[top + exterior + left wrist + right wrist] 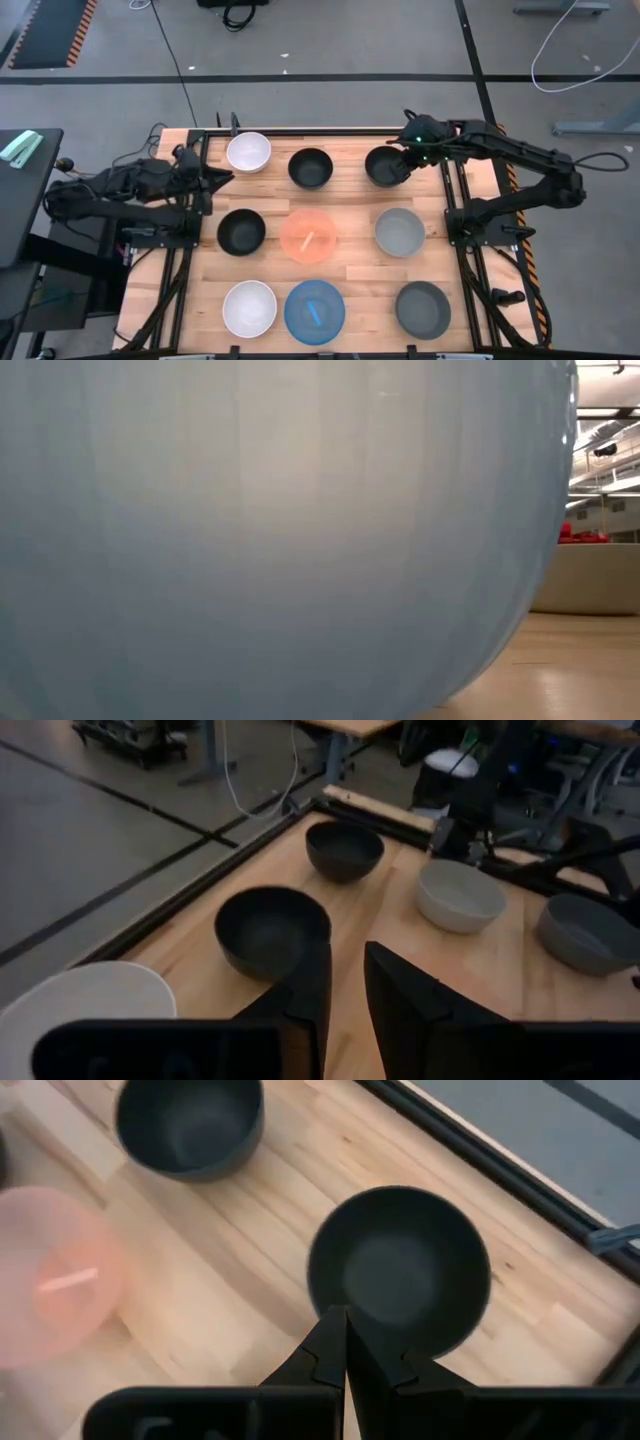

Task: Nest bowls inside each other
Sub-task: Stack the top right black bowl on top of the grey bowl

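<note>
I am looking down at nine bowls sitting apart in three rows on the table (190, 290), none stacked. Near me: white, blue bowl (314, 311), grey. Farther: black, pink, grey. Farthest: white, black, black. My right gripper (346, 1342) is shut above the far black bowl (400, 1270). My left gripper (345, 982) is spread a little, holding nothing.

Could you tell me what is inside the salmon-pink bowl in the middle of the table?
A pale streak shows inside the salmon-pink bowl, perhaps only a reflection; no other bowl sits in it.
</note>
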You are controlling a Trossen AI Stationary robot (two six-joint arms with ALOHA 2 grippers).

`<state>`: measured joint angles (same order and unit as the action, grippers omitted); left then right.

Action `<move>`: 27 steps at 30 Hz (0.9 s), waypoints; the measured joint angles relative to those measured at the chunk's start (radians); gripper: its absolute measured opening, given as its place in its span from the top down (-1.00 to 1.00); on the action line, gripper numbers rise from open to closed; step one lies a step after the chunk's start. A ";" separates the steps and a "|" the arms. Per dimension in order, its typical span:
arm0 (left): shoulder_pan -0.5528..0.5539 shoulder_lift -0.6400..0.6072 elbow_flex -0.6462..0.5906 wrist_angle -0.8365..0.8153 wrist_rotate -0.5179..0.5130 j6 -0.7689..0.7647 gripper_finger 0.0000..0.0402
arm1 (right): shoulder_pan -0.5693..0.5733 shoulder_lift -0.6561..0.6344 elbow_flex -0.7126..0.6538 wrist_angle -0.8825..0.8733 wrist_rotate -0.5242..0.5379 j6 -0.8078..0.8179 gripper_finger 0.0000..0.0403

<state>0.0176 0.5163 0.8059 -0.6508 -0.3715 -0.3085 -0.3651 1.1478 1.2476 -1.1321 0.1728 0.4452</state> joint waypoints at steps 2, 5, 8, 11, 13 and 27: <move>0.044 0.021 0.000 0.002 0.046 0.009 0.61 | -0.021 0.008 0.000 -0.003 -0.029 -0.031 0.93; 0.109 0.068 0.000 0.002 0.129 0.025 0.59 | -0.049 0.019 0.000 -0.030 -0.079 -0.048 0.89; 0.167 0.125 0.000 0.006 0.232 0.034 0.56 | -0.067 0.027 0.000 -0.087 -0.088 -0.062 0.83; 0.207 0.183 0.000 0.031 0.314 0.068 0.52 | -0.089 0.027 0.000 -0.121 -0.088 -0.072 0.76; 0.224 0.220 0.000 0.059 0.346 0.099 0.50 | -0.104 0.027 0.000 -0.134 -0.089 -0.070 0.71; 0.261 0.343 0.000 0.165 0.397 0.139 0.47 | -0.116 0.018 -0.153 -0.153 -0.125 -0.003 0.65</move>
<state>0.2787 0.8593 0.8055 -0.4858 0.0257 -0.1700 -0.4810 1.1660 1.0946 -1.2852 0.0477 0.4418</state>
